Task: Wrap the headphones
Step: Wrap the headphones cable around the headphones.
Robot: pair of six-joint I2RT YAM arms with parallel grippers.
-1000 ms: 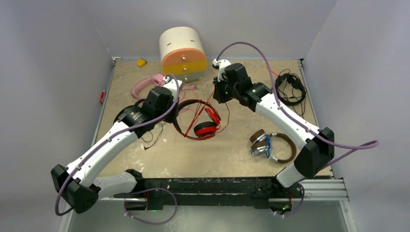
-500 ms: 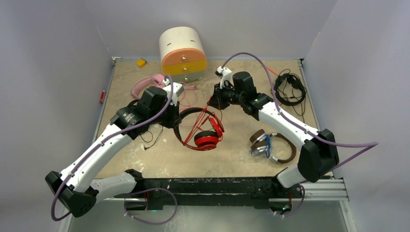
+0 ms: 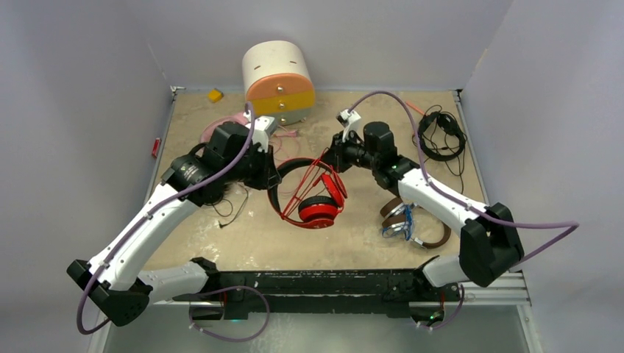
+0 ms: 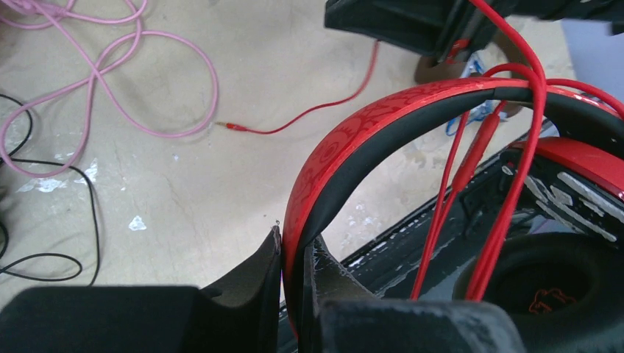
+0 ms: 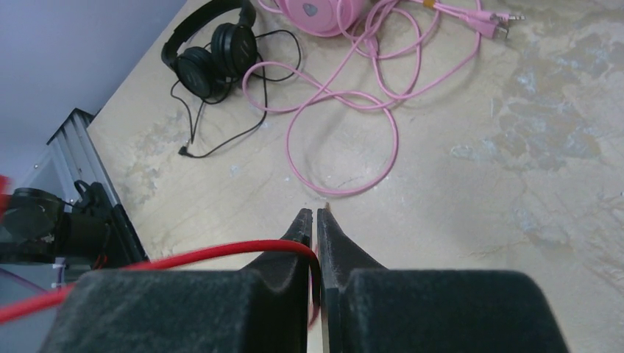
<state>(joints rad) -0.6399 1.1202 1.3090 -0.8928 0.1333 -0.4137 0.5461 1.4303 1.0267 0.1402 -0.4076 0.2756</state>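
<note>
On the desk [image 3: 353, 239], the red headphones [image 3: 318, 209] are held up just in front of the white-orange-yellow drawer box [image 3: 278, 81]. The pink headphones [image 5: 316, 13] lie in front of the box to its left, a black pair [image 3: 441, 136] lies well off to its right, and the brown headphones [image 3: 435, 224] lie farther forward on that right side. The left claw [image 4: 298, 250], front-left of the box, is clamped on the red headband, and the right claw [image 5: 316, 220], front-right of it, has its fingers pressed together on the thin red cable [image 5: 221, 254].
</note>
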